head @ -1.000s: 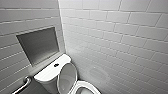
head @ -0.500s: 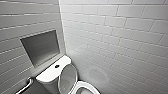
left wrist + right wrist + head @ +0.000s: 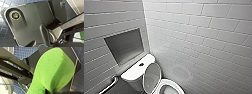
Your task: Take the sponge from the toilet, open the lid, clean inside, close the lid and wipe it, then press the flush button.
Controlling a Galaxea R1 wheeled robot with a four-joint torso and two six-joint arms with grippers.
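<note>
So in the head view we've got the toilet [image 3: 135,75] tucked into the corner where the two grey-tiled walls [image 3: 196,37] meet. The lid [image 3: 151,76] is already up, standing just in front of the tank [image 3: 137,70], so the oval bowl [image 3: 170,88] is open at the bottom of the picture. The flush button [image 3: 141,64] is that little dark dot in the middle of the tank top, with nothing touching it. Above the tank there's a recessed niche [image 3: 125,46] in the left-hand wall, and a metal grab bar [image 3: 109,86] runs along that wall down low, beside the tank. The sponge [image 3: 55,72] isn't on the toilet. It's bright green and right up close in the right wrist view, held up above the small-tiled floor [image 3: 23,52]. The right gripper [image 3: 48,92] has it clamped, with a dark bit pinching into the narrow lower end, as far as we can make out. The left gripper [image 3: 60,43] is trickier: we honestly can't tell whether it's open or closed, and we can't see anything in its grip. There's also a small green patch [image 3: 80,36] at the edge of the left wrist view, but we can't say for sure what it is.
</note>
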